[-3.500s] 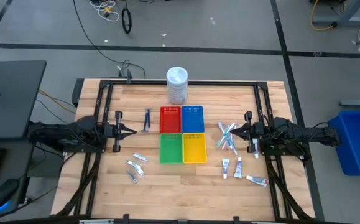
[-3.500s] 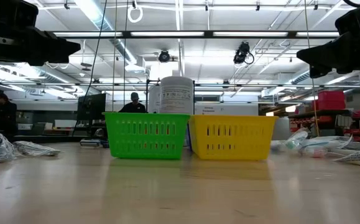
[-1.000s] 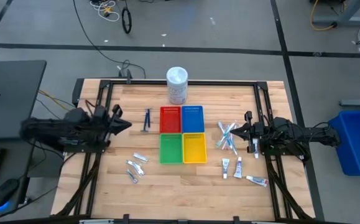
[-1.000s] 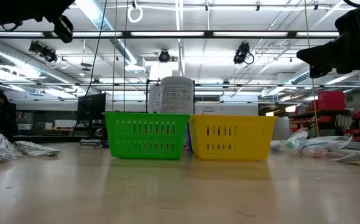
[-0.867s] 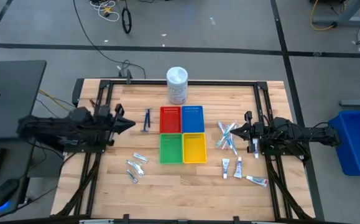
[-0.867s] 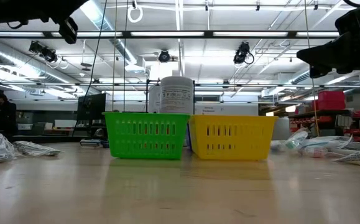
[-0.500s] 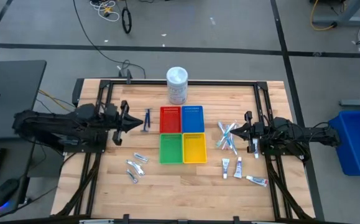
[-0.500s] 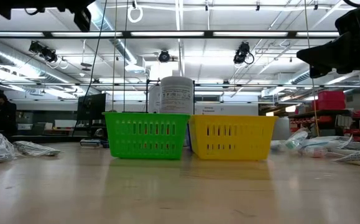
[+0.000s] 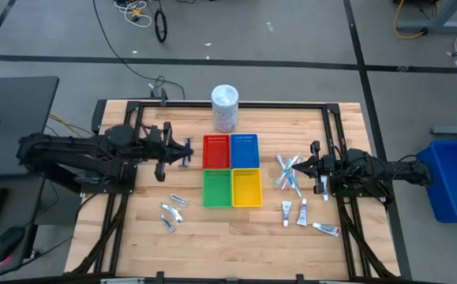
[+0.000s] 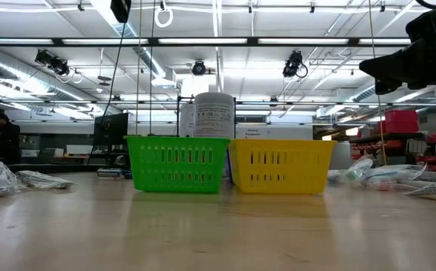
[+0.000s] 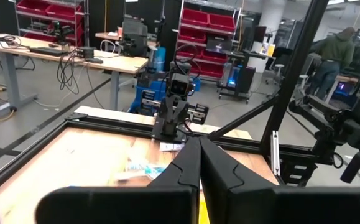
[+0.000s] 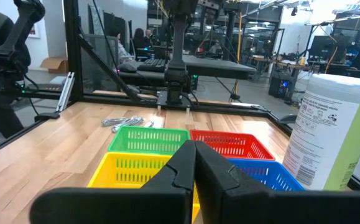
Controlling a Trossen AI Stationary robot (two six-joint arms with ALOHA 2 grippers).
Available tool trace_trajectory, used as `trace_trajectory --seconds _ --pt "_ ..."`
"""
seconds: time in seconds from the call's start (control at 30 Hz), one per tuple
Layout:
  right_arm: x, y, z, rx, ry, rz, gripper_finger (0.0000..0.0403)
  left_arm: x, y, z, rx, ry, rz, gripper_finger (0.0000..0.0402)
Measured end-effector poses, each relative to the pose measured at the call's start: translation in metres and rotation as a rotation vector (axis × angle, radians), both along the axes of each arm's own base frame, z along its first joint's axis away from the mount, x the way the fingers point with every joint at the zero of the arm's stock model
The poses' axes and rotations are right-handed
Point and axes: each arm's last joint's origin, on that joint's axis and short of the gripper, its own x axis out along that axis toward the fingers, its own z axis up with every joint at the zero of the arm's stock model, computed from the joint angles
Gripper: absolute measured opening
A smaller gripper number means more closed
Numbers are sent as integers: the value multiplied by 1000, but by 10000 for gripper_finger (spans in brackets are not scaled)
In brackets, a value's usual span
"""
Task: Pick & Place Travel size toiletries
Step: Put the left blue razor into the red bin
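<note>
Two tools, both pressed together and empty. Left tool hangs over the dark-blue stick, centre-left of frame. Right tool waits beside the toothbrush sticks.

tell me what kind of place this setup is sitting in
Most likely a robotics lab or workshop in an industrial hall. The wooden table stands on a grey floor with loose cables; behind it are workbenches, racks of red bins, and ceiling strip lights.

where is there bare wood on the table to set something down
Bare: the near strip below the green tray and yellow tray, between the sachets and squeeze tubes. Crowded: toothbrush pile by the right gripper.
</note>
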Motion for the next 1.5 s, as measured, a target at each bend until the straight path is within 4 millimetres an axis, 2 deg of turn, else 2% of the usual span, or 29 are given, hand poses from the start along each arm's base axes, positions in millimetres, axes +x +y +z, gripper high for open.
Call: trace_trajectory --seconds 0.27,0.57,0.8,1.17,1.5 --pt "0 0 0 0 0 0 14 17 0 28 31 -9 0 18" --pt "0 0 0 0 0 0 13 30 0 40 94 54 -10 6" --pt "0 0 0 0 0 0 13 38 2 23 113 219 22 21" --pt "0 0 0 0 -2 0 13 44 5 -14 165 545 31 8" --pt "0 0 0 0 -1 0 14 52 9 -35 109 706 149 20"
